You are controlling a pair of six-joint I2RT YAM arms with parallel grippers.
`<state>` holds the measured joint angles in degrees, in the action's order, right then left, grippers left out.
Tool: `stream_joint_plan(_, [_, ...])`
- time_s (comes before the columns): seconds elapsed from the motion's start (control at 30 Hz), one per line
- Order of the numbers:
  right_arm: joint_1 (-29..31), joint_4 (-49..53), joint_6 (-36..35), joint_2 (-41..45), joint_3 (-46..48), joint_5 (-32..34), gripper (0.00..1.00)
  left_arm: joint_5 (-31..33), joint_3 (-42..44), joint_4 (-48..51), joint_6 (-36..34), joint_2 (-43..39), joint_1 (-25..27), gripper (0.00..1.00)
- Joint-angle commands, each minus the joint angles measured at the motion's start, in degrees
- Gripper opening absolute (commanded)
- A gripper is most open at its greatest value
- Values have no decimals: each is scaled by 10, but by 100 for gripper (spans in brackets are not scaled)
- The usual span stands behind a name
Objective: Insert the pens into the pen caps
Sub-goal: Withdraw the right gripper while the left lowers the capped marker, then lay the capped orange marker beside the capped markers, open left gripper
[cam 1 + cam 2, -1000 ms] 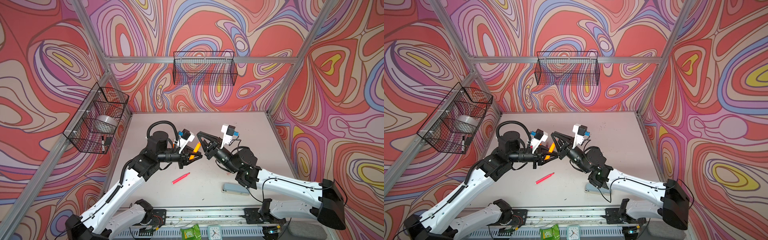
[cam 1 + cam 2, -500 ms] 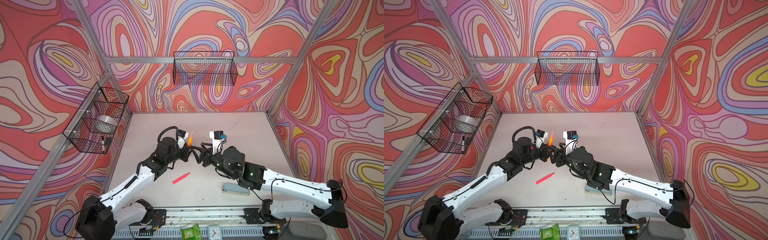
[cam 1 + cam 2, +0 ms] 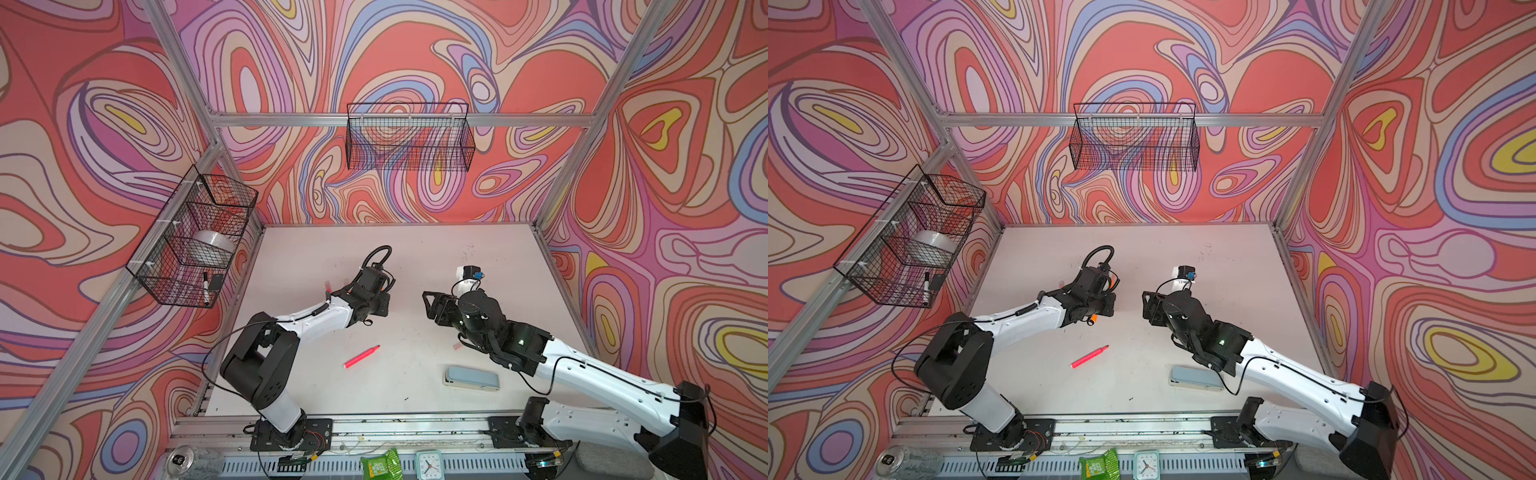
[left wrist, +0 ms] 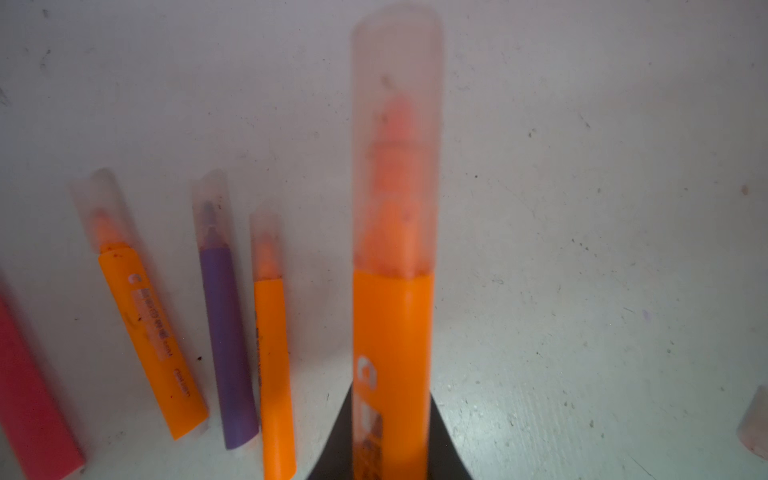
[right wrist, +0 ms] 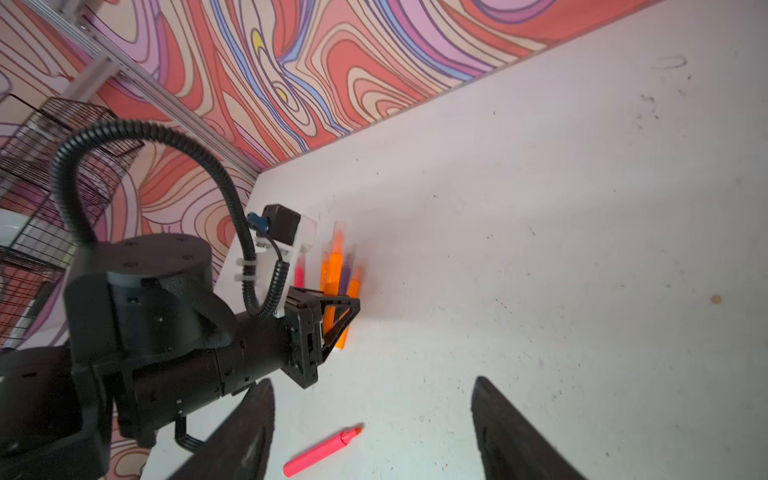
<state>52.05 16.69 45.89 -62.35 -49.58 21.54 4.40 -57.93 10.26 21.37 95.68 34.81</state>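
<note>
1. Left gripper (image 5: 338,313): the fingers are clamped on an orange felt-tip pen (image 4: 390,332). A translucent pale plastic cap (image 4: 397,124) sits over its tip down to the barrel shoulder. I cannot tell whether this pen touches the white tabletop (image 3: 415,257).

2. Right gripper (image 5: 374,384): the two black fingers stand wide apart with nothing between them. It hangs above the table, well apart from the left gripper in both top views.

3. Capped row, left wrist view: four pens lie side by side on the table next to the held one. They are a second orange pen (image 4: 151,345), a purple pen (image 4: 228,345), a third orange pen (image 4: 274,374) and a neon pink pen (image 4: 29,395) cut off by the frame edge. The first three each wear a translucent cap. The pink one's tip is out of frame.

4. Uncapped item: another neon pink felt-tip pen (image 3: 361,356) lies alone near the middle of the table, bare tip exposed. It lies between the two arms and nearer the front rail.

5. Loose cap (image 4: 754,424): one pale translucent cap rests on the table at the frame edge, apart from the row.

6. Other: a grey-blue stapler (image 3: 471,378) lies flat near the right arm.
</note>
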Motion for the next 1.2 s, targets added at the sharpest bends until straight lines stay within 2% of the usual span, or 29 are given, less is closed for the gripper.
stream_joint_plan(0.0, [-5, 29, 20, -16, 0, -21, 77, 49, -30, 71, 14, 27, 0, 0])
stream_joint_plan(0.3, [-18, 23, 21, -38, 2, -34, 77, 86, -84, 137, 14, 81, -1, 0])
stream_joint_plan(0.5, [-24, 20, 22, -42, 6, -43, 77, 63, -102, 141, 9, 107, -1, 6])
stream_joint_plan(1.0, [-33, 17, 28, -38, 17, -51, 77, 57, -119, 144, 7, 142, -1, 30])
stream_joint_plan(1.17, [-37, 17, 30, -34, 20, -55, 77, 53, -119, 143, 1, 129, -1, 43])
